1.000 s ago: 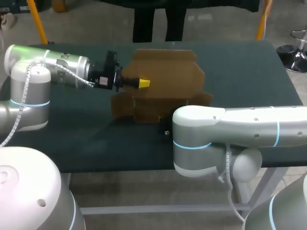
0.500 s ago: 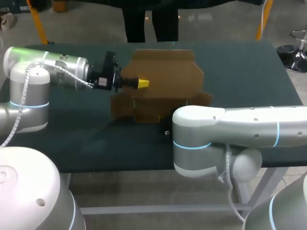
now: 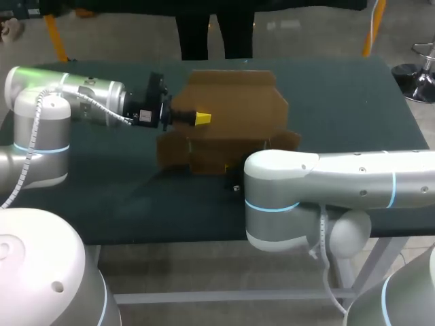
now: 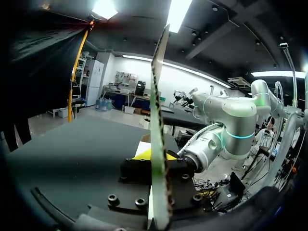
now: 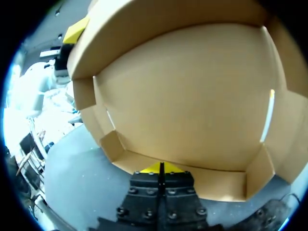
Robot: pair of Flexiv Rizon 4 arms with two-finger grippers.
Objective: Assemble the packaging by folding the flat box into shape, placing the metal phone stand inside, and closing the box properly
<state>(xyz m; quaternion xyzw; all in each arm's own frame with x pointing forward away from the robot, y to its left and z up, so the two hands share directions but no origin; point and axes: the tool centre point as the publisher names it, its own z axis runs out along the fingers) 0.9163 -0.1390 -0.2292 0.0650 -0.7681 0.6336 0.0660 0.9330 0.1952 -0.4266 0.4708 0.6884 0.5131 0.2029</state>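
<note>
Cardboard box (image 3: 231,115) sits mid-table, unmoved for 1 second; left gripper (image 3: 202,118), from 9 o'clock, pinches its upright flap (image 4: 159,120); right gripper (image 5: 161,169), pinching the low front flap, at 6 o'clock. Folding looks paused.

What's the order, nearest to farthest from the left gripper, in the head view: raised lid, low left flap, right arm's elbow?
1. raised lid: held by the left gripper.
2. low left flap: close by, lower and nearer the camera.
3. right arm's elbow: farthest, at the front.
</note>
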